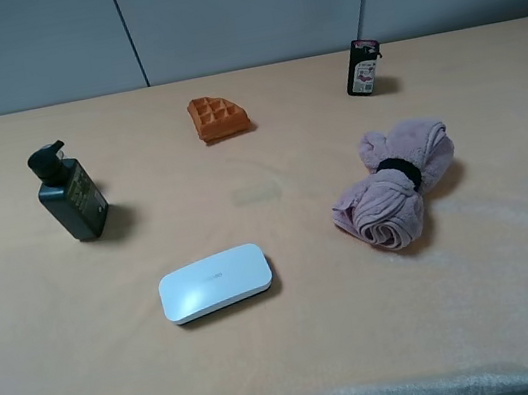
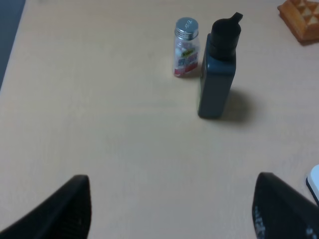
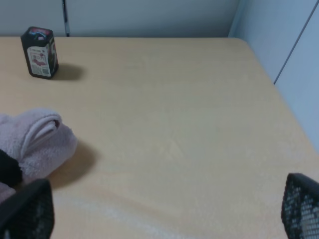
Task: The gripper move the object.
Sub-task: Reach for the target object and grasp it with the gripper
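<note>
The dusty-pink rolled towel (image 1: pixel 396 185), cinched by a black band, lies on the right half of the tan table. In the right wrist view one end of the towel (image 3: pixel 37 139) shows. My right gripper (image 3: pixel 169 199) is open and empty, short of the towel and apart from it, with the towel ahead near one finger (image 3: pixel 30 211). My left gripper (image 2: pixel 172 199) is open and empty over bare table, short of a black pump bottle (image 2: pixel 218 74). In the high view only dark bits of the arms show at the bottom corners.
An orange waffle piece (image 1: pixel 218 117) lies at the back middle. A white flat case (image 1: pixel 215 282) lies front middle. The black pump bottle (image 1: pixel 69 193) stands left, with a small clear bottle (image 2: pixel 186 47) beside it. A small black box (image 1: pixel 362 66) stands back right. The table's right edge (image 3: pixel 279 99) is near.
</note>
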You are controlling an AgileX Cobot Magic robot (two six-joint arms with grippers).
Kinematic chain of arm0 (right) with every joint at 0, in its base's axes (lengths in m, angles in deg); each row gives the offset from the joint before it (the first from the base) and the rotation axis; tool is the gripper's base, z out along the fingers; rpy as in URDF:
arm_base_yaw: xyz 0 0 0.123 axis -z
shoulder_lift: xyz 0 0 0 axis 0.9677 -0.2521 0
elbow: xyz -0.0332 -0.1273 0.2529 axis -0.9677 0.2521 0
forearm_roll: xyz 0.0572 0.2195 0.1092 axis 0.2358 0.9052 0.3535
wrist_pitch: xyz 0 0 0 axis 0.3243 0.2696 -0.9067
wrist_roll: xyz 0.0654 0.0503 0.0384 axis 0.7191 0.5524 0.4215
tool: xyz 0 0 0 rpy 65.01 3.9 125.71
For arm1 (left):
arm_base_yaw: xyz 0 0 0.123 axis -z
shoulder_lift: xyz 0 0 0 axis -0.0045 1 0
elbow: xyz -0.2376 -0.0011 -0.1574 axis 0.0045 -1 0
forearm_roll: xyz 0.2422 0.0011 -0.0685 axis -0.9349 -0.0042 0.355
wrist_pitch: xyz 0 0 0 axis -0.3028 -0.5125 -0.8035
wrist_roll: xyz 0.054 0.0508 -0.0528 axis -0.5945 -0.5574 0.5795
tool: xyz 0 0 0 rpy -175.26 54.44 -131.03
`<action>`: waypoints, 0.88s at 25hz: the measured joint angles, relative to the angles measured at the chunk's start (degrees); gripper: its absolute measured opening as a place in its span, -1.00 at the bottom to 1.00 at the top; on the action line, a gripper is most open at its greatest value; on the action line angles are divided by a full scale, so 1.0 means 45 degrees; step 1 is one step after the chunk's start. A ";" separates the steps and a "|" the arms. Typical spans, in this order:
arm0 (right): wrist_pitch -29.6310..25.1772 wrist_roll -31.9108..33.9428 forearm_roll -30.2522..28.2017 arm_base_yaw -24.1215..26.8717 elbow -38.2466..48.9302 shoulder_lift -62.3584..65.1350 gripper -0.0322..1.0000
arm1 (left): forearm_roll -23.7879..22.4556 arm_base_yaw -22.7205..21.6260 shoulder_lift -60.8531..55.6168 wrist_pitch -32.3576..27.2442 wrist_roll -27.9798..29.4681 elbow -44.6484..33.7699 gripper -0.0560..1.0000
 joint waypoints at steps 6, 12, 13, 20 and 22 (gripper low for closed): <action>0.0000 0.0000 0.0000 0.0000 0.0000 0.0000 0.41 | 0.0000 0.0000 0.0000 0.0000 0.0000 0.0000 0.50; 0.0000 0.0000 0.0000 0.0000 0.0000 0.0000 0.41 | 0.0000 0.0000 0.0000 0.0000 0.0000 0.0000 0.50; 0.0000 0.0000 0.0000 0.0000 0.0000 0.0000 0.41 | 0.0000 0.0000 0.0000 0.0000 0.0000 0.0000 0.50; 0.0000 0.0000 0.0000 0.0000 0.0000 0.0000 0.41 | 0.0000 0.0000 0.0000 0.0000 0.0000 0.0000 0.50; 0.0000 0.0000 0.0000 0.0000 0.0000 0.0000 0.41 | 0.0000 0.0000 0.0000 0.0000 0.0000 0.0000 0.50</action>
